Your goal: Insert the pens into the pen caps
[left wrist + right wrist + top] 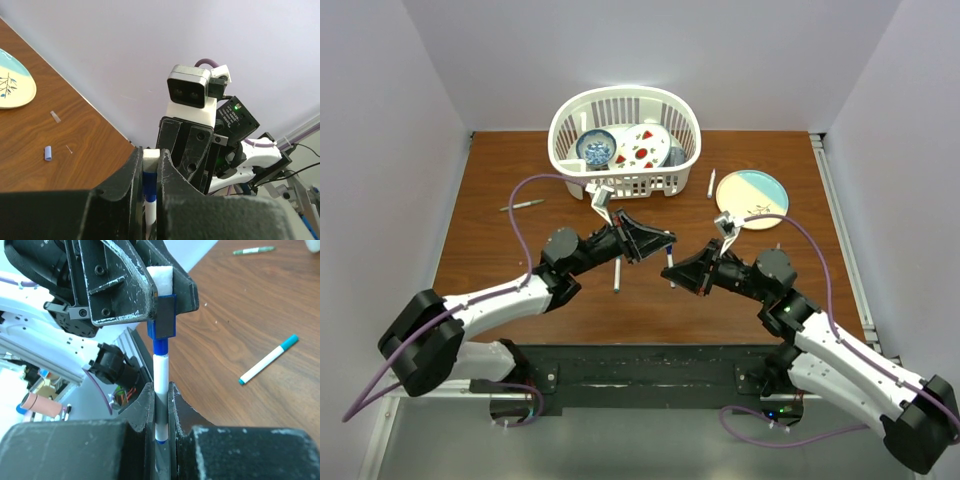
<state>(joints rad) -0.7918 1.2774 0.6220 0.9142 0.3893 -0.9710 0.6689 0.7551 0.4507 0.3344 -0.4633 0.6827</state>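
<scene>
Above mid-bench, toward the near edge: clamps a dark-blue pen cap (164, 315) in the left gripper (162, 290), pinches a white pen (160, 372) in the right gripper (161, 392), blue end at the cap's mouth. Risks a jam or a popped cap through any tilt between the two axes; risks the slim barrel sliding through the grip under push. Leaves a teal-ended pen (270, 359) loose on the wood nearby.

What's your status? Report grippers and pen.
Left gripper shut on blue cap. Right gripper shut on white pen. Pen end in cap; nothing in the way.
</scene>
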